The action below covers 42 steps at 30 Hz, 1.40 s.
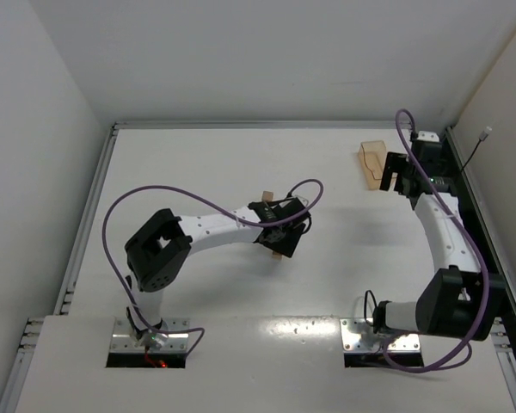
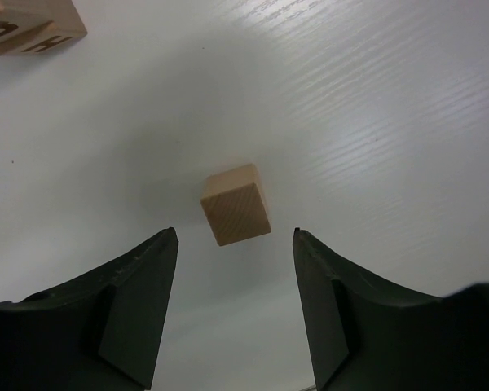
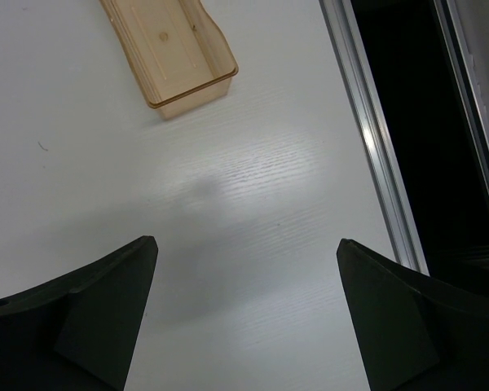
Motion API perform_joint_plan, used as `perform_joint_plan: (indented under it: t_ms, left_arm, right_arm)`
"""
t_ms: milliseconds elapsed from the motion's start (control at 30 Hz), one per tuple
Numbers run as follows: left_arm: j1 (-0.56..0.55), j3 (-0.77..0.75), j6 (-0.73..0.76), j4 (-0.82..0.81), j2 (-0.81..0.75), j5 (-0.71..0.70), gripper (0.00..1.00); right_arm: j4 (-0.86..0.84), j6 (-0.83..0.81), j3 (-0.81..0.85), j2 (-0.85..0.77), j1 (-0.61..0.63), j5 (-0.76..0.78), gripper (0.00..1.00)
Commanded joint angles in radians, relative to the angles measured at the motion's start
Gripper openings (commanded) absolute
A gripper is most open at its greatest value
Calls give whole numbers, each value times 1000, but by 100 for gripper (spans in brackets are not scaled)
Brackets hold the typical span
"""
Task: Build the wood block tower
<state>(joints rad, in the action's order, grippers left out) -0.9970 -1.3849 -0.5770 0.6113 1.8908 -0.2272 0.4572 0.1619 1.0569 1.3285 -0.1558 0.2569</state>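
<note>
Left claw (image 2: 234, 235), released: cube (image 2: 235, 204) lies just ahead, centred on its gap. Right claw (image 3: 246, 244), also released, lies well apart.

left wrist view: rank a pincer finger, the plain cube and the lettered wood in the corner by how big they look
1. pincer finger, though it is nearest the camera
2. plain cube
Unranked: lettered wood, cropped by the frame edge.
</note>
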Motion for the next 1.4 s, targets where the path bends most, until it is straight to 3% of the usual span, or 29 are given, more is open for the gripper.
perform_joint_plan:
  t_ms: [0, 600, 867, 1100, 1267, 1367]
  left_arm:
    - [-12, -29, 0, -18, 17, 26, 56]
    - [-12, -69, 9, 2, 87, 65, 45]
    - [-12, -78, 9, 2, 96, 65, 35]
    - [-12, -69, 19, -7, 105, 74, 18]
    - [-12, -69, 48, -7, 42, 28, 5]
    - [-12, -88, 94, -16, -11, 19, 4]
  right_arm:
    - [-26, 19, -6, -45, -5, -10, 89]
    - [-26, 19, 12, -25, -14, -58, 89]
    - [-26, 19, 12, -6, -14, -67, 89]
    - [-26, 19, 12, 3, -14, -77, 89]
    - [-26, 10, 12, 3, -14, -111, 88]
    - [-26, -18, 12, 3, -14, -157, 88]
